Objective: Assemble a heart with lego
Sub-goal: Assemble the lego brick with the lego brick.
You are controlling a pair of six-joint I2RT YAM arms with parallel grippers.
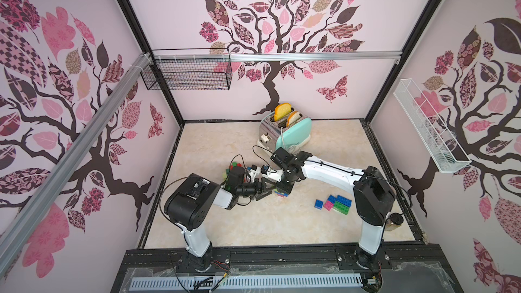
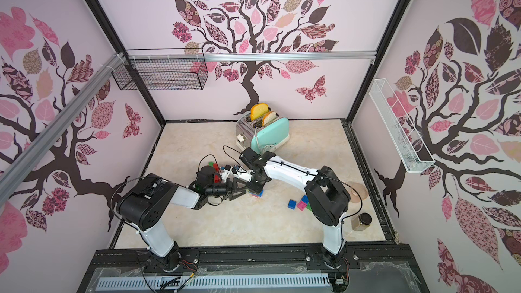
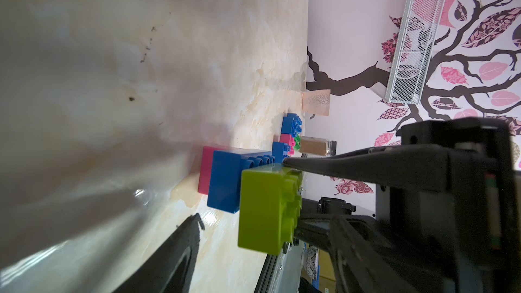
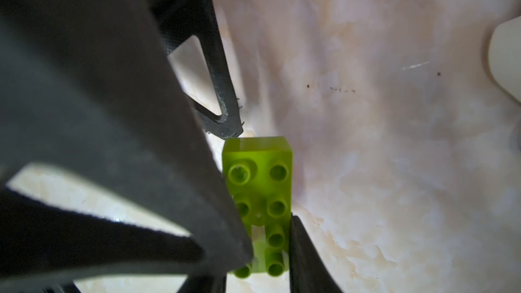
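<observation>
Over table (image 1: 242,221) | lime brick (image 4: 265,190) studs-up, lengthwise between spread left fingers (image 3: 380,170) | right fingers (image 4: 141,164) pinching it

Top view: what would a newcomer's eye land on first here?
In the middle, the right gripper is shut on a lime brick, with the left gripper open around it. At the back stands a mint toaster with bread sticking up. Loose bricks lie apart, toward the robot's right.

Bright even light, blurry wrist close-ups.
</observation>
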